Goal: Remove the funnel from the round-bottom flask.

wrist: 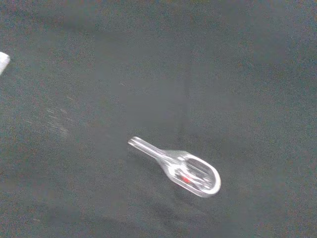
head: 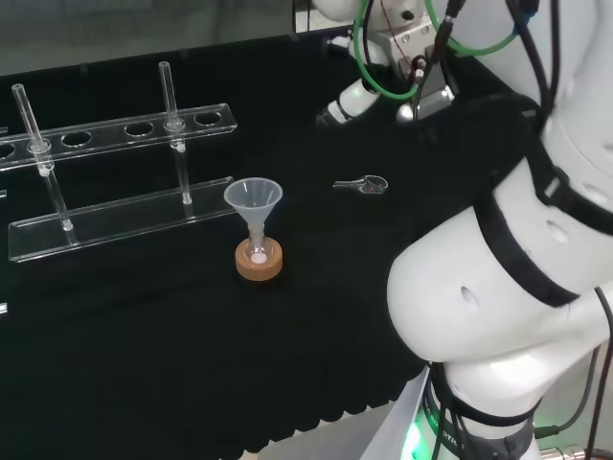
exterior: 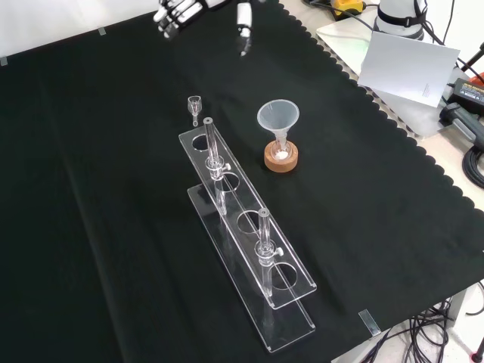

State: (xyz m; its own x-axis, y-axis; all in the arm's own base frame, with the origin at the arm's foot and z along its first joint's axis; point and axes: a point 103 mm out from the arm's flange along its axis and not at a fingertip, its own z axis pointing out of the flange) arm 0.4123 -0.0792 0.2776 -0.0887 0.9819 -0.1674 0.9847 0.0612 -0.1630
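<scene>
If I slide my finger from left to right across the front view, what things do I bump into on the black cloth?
Small clear scoop → clear test tube rack → funnel sitting in the flask on its cork ring → white paper sheet past the cloth's edge.

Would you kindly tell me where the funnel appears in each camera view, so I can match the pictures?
Head view: the funnel stands left of centre, in the flask on the cork ring, before the clear rack.
Front view: the funnel is right of centre, above mid-height.
Wrist view: not in it; a small glass scoop lies on cloth.
Shared landmark: the cork ring.
</scene>
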